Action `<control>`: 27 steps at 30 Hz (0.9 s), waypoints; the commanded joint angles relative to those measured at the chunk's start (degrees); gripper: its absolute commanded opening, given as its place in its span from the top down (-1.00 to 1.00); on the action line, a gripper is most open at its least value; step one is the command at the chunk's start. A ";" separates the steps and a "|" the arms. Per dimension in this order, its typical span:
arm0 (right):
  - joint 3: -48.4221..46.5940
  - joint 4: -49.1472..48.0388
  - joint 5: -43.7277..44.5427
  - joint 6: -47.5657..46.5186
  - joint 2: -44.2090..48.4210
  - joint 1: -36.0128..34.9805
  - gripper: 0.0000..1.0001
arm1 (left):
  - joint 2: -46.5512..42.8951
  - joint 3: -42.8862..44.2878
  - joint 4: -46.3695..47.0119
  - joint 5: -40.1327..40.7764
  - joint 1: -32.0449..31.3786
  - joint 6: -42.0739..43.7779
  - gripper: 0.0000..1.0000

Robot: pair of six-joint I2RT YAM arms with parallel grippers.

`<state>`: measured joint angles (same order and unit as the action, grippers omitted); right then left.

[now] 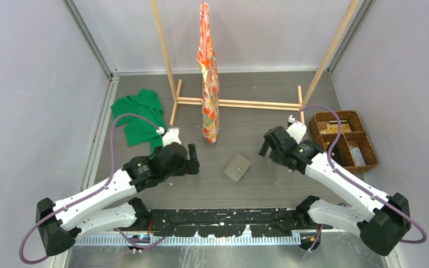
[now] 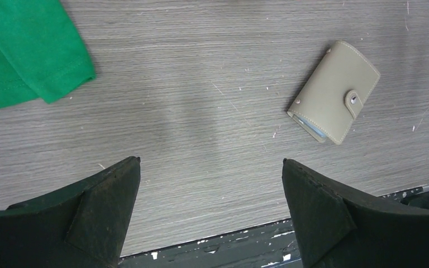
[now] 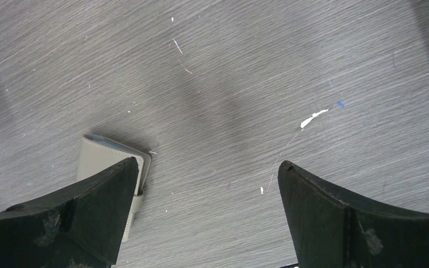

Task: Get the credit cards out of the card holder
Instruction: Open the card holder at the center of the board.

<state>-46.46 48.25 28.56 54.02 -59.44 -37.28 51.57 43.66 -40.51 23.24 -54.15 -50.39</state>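
The card holder (image 1: 237, 167) lies on the counter (image 1: 268, 120) between my left end effector (image 1: 193, 161) and my right end effector (image 1: 266, 147), apart from both. Behind it stands a rack (image 1: 234, 103) with a patterned cloth (image 1: 208, 78) hanging from it. A cloth (image 1: 139, 118) lies far left, a basket (image 1: 368, 144) far right.

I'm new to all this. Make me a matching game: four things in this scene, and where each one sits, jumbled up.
Things:
1. card holder
2. green cloth
3. wicker basket
4. orange patterned cloth

Places:
A. right side
B. left side
C. in the middle, lying shut
D. tall, at the back middle

Pairs: 1-C, 2-B, 3-A, 4-D
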 commanded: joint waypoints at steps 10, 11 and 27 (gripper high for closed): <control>-9.78 5.27 10.13 9.75 -10.16 -15.09 -1.00 | 2.51 -6.98 10.35 -11.35 -3.87 -7.17 -0.99; -10.40 5.04 10.14 10.91 -11.81 -16.77 -1.00 | 3.22 -6.50 9.51 -10.80 -4.00 -7.30 -0.99; -13.43 -0.38 4.31 17.30 -27.12 -21.70 -0.69 | 5.77 -3.04 4.79 -5.09 -4.08 -7.74 -1.00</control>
<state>-58.37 50.37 32.86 69.19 -85.30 -58.76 56.16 38.57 -35.83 16.93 -58.13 -57.14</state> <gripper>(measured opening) 0.860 0.996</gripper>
